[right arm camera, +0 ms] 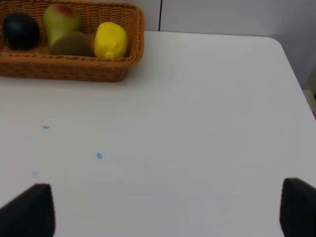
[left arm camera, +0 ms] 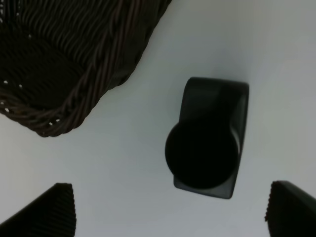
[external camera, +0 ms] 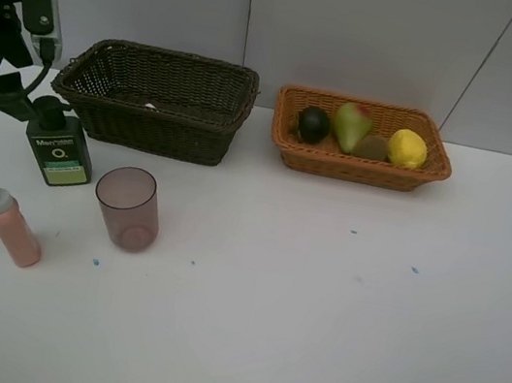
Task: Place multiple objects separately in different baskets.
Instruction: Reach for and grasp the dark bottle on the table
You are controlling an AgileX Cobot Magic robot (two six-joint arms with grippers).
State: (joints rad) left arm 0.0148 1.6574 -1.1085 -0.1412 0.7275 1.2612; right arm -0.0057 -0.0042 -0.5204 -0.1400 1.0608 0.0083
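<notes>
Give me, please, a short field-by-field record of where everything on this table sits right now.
tan basket: holds dark green round fruit, pear, kiwi, lemon
dark brown basket: left of the tan one; contents hard to tell
on table: dark green bottle, cup, pink bottle
left gripper: open, over the dark green bottle
right gripper: open, over bare table, holding nothing

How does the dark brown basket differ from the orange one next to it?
Colour: the dark brown basket is almost black, while the orange basket is light tan.
Depth: the dark brown basket has taller walls and the orange basket is shallower.
Contents: the orange basket holds a dark green round fruit, pear, kiwi and lemon. The dark brown basket shows no fruit.
Both are rectangular woven wicker, upright, side by side.
</notes>
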